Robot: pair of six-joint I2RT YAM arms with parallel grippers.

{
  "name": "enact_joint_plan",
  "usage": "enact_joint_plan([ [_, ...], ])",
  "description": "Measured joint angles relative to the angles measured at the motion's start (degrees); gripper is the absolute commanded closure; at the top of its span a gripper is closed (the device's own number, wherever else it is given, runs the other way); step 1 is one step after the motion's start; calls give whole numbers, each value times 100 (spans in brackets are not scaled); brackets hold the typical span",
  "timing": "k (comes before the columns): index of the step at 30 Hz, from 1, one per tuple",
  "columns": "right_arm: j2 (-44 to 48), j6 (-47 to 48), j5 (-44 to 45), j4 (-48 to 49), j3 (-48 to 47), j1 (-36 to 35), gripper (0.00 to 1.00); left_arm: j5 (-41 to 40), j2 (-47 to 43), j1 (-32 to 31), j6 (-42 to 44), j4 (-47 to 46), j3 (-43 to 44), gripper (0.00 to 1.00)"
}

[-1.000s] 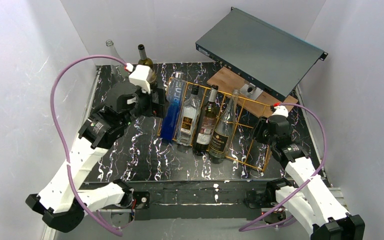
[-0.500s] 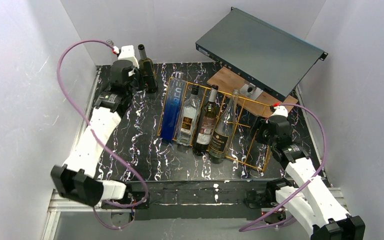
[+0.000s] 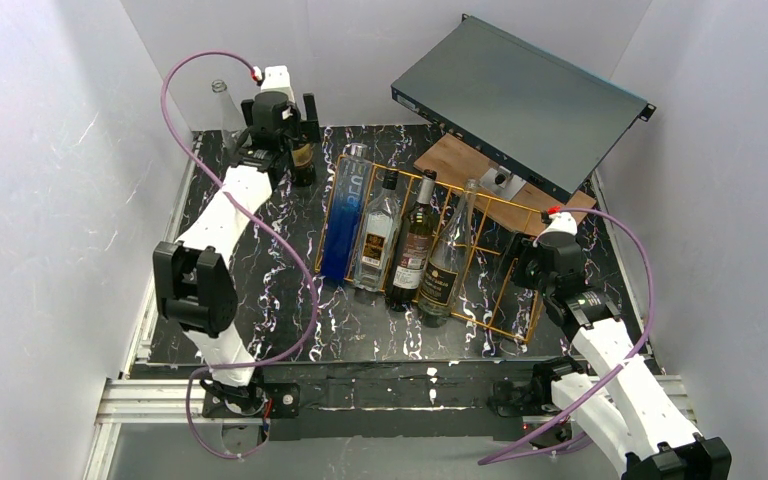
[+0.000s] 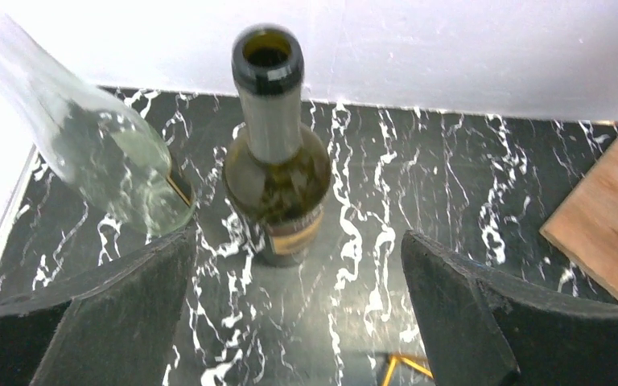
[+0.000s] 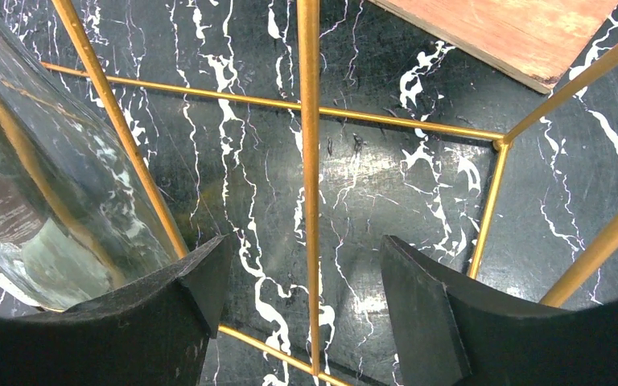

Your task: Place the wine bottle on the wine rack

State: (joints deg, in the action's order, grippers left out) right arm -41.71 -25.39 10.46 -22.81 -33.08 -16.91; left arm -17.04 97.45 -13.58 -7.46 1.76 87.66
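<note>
The left fingers (image 4: 113, 322) are standing wide toward the wine bottle (image 4: 278, 169), probably heavy and slippery; the neck seems the best hold

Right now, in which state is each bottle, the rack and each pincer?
green wine bottle, upright, uncorked, on the table, not held.
clear bottle, standing beside it.
wine rack, four bottles lying in slots, right slots free.
left pincer, open, facing the wine bottle.
right pincer, open, over a free slot.

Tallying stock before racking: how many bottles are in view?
6. Four lie in the wine rack: blue bottle, clear labelled bottle, dark bottle, rightmost bottle. A green wine bottle and an empty clear bottle stand at back left. None seems hidden.
</note>
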Motion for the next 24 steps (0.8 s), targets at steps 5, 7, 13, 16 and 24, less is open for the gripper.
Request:
enact_joint_plan([
  [5, 11, -4, -13, -35, 0, 0, 23, -35, 573, 149, 197, -232, 634, 3],
  [7, 11, -7, -13, -46, 0, 0, 23, -33, 809, 181, 238, -260, 879, 4],
  [13, 9, -9, -13, -107, 0, 0, 23, -57, 1545, 216, 310, -302, 1585, 25],
  [16, 9, -9, -15, -109, 0, 0, 23, -120, 1705, 216, 343, -280, 1628, 26],
  [24, -13, -13, -15, -109, 0, 0, 23, -208, 1768, 216, 411, -308, 1631, 46],
])
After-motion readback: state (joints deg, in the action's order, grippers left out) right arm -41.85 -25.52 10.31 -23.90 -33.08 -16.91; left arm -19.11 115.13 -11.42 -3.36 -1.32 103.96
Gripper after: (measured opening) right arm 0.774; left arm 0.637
